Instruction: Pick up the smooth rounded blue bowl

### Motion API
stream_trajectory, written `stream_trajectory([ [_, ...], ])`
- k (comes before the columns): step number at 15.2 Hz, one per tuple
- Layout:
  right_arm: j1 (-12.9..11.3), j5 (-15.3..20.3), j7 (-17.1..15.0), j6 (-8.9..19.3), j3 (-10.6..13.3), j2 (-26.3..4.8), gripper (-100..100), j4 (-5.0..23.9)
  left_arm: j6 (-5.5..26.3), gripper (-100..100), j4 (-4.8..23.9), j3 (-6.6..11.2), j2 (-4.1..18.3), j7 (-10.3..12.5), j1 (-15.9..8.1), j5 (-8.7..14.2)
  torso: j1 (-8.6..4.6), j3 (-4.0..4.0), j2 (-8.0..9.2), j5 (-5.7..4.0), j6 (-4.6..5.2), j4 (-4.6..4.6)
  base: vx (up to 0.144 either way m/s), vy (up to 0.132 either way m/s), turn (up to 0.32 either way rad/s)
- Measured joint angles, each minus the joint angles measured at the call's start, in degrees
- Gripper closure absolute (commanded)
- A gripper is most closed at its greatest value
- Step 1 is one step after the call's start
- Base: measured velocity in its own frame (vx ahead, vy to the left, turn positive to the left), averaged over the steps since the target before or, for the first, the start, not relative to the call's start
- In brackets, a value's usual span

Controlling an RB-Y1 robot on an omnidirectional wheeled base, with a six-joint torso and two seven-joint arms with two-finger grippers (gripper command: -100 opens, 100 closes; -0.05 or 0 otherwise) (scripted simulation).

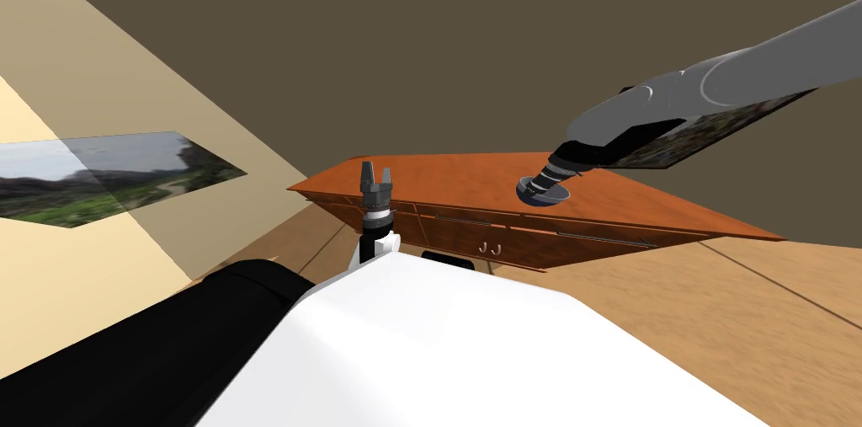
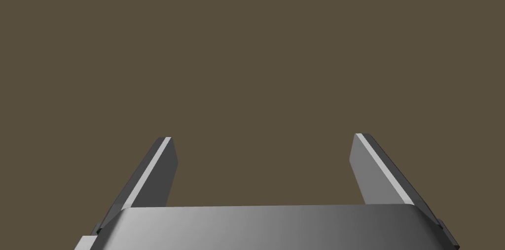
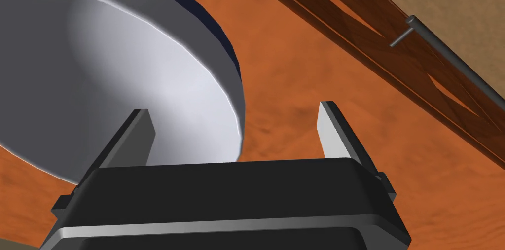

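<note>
Right hand [image 3: 234,109], released, is held astride the rim of the blue bowl [image 3: 98,64] on the bench [image 3: 306,64]. Judged stiff, light and slick, the bowl is best pinched at that rim. Left hand [image 2: 262,136] is held released, well apart from the bowl.

I look down on a long wooden sideboard [image 1: 471,173] with an orange-brown top and bar-handled drawer fronts [image 1: 454,232], standing against a dark olive-brown wall [image 1: 421,26]. Pale plank flooring [image 1: 673,321] runs in front of the sideboard. To its left, a cream wall [image 1: 84,279], brightly lit low down, carries a window [image 1: 101,173] showing green hills.
</note>
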Motion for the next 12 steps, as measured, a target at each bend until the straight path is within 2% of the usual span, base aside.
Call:
stream_trajectory([
  [3, 1.96, 0.04, 0.35, 2.29, -0.20, 0.33, -100, -0.49, 0.00, 0, 0.00, 0.00, 0.00, 0.00, 0.00, 0.00, -0.05, 0.03, 0.05, -0.01, 0.01, 0.02, -0.002, 0.004, 0.020],
  [4, 2.06, 0.05, 0.36, 2.63, -0.19, 0.35, 100, -0.62, 0.00, 0, 0.00, 0.00, 0.00, 0.00, 0.00, 0.00, -0.05, 0.04, 0.06, -0.01, 0.01, 0.03, 0.000, 0.000, 0.000],
  [9, 2.05, 0.03, 0.32, 2.64, -0.19, 0.35, 100, -0.61, 0.00, 0, 0.00, 0.00, 0.00, 0.00, 0.00, 0.00, -0.10, 0.02, 0.04, -0.03, -0.01, 0.01, -0.001, 0.000, -0.008],
  [12, 0.69, -0.03, 0.25, 0.55, -0.16, 0.05, 100, 0.38, 0.00, 0, 0.00, 0.00, 0.00, 0.00, 0.00, 0.00, -0.11, 0.06, 0.07, 0.00, -0.01, 0.06, 0.001, -0.008, -0.032],
])
